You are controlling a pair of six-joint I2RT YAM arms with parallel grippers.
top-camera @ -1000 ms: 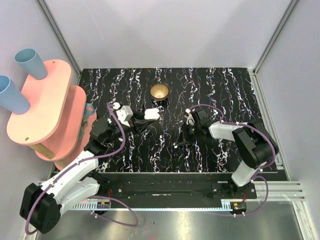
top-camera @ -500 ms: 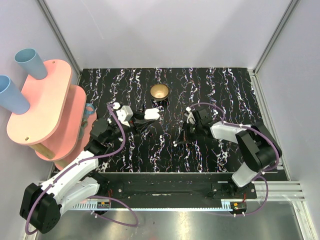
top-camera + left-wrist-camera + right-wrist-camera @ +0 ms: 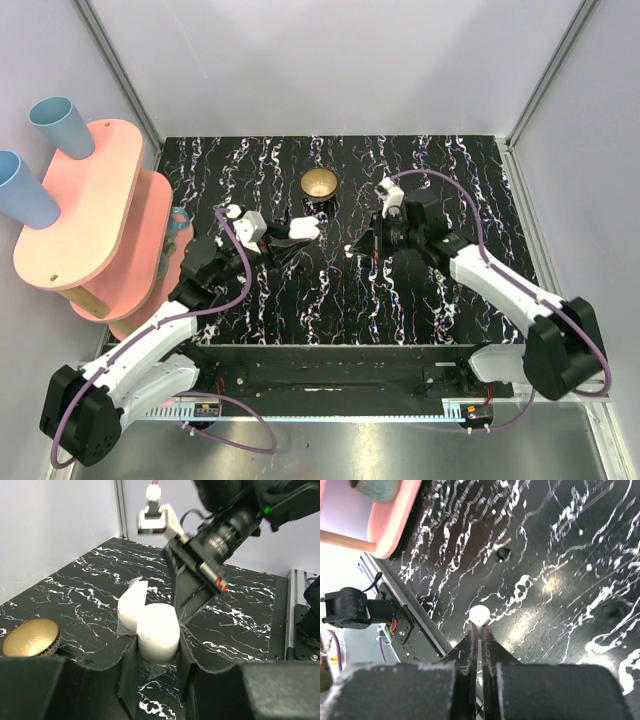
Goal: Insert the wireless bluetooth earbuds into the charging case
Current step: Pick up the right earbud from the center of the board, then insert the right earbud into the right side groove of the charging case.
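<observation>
My left gripper point(image 3: 293, 238) is shut on the white charging case point(image 3: 305, 228), held left of the table's middle. In the left wrist view the case point(image 3: 157, 632) sits between my fingers with its lid point(image 3: 131, 605) flipped open. My right gripper point(image 3: 352, 250) is shut on one tiny white earbud point(image 3: 348, 250), just right of the case and apart from it. In the right wrist view the earbud point(image 3: 479, 614) is pinched at my fingertips point(image 3: 470, 635) above the table. The right fingers point(image 3: 192, 587) hang close behind the case in the left wrist view. I see no second earbud.
A small brass bowl point(image 3: 319, 184) stands behind the case, and shows at the left of the left wrist view point(image 3: 30, 637). A pink two-tier stand point(image 3: 90, 210) with blue cups point(image 3: 60, 125) is at the left edge. Grey walls enclose the black marbled table point(image 3: 450, 170).
My right gripper has risen off the table and moved slightly farther back, carrying the earbud. The left arm and the case have not moved.
</observation>
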